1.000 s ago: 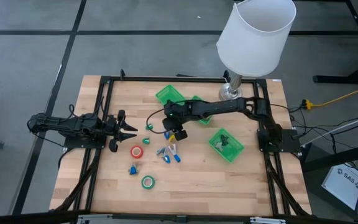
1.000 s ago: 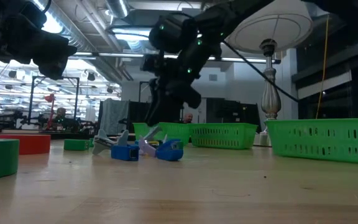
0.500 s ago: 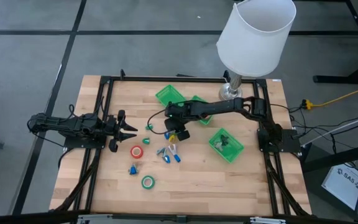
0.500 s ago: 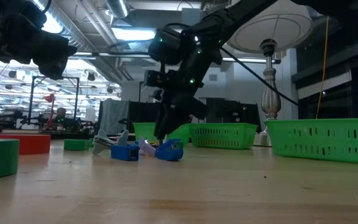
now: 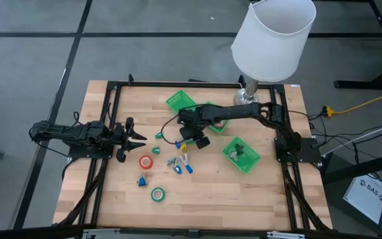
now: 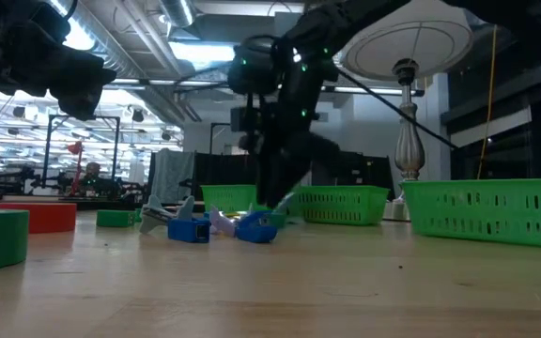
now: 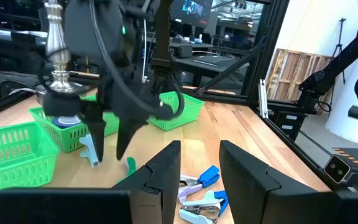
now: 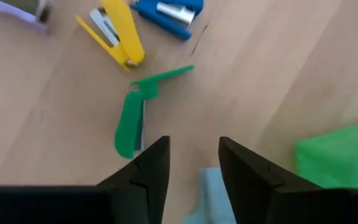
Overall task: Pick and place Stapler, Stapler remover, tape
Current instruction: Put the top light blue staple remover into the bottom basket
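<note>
Right arm moving over the stapler pile, nothing in hand

My right gripper [image 8: 191, 163] hangs jaws apart and empty just above a small green plastic stapler [image 8: 131, 121] on the wooden table [image 5: 211, 186], with a yellow stapler [image 8: 118, 34] and a blue stapler [image 8: 166, 14] nearby. Red tape roll [image 5: 146, 162] and green tape roll [image 5: 158, 194] lie toward the left gripper [image 5: 138, 139], which waits open at the table's left side

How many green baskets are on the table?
3. Two stand side by side near the lamp base: one at the back, its neighbour partly under the right arm. The third sits apart toward the table's right side, holding something dark. None seems hidden.
</note>
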Robot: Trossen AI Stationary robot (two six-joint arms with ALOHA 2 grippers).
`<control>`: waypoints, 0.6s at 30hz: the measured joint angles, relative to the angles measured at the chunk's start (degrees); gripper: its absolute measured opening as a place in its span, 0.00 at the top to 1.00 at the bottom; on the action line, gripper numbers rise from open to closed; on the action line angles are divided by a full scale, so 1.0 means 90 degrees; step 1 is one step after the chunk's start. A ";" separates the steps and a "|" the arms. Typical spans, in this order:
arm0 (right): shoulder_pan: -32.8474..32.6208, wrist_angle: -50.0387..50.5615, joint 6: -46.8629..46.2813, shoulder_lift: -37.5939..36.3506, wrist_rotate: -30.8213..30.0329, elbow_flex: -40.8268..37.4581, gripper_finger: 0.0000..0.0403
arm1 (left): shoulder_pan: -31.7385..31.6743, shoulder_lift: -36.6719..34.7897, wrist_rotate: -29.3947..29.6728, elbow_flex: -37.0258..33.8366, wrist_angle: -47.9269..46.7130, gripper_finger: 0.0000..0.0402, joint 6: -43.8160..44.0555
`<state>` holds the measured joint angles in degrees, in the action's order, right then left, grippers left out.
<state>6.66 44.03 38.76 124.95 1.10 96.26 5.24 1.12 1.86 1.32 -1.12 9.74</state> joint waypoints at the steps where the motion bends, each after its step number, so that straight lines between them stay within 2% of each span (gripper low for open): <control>1: 0.0010 0.0158 0.0076 0.0000 -0.0002 0.0151 0.65 | 0.0000 0.0000 0.0001 0.0001 0.0000 0.73 0.0000; 10: 0.0306 0.1617 0.0102 -0.0019 0.0224 0.1431 0.65 | 0.0000 0.0000 0.0001 0.0000 -0.0001 0.73 0.0002; 18: 0.0578 0.1991 -0.0090 -0.0014 0.0669 0.1277 0.65 | 0.0002 -0.0001 0.0000 0.0001 0.0000 0.73 0.0001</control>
<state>11.86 61.95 37.95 124.82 7.12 107.76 5.26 1.11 1.86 1.33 -1.12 9.75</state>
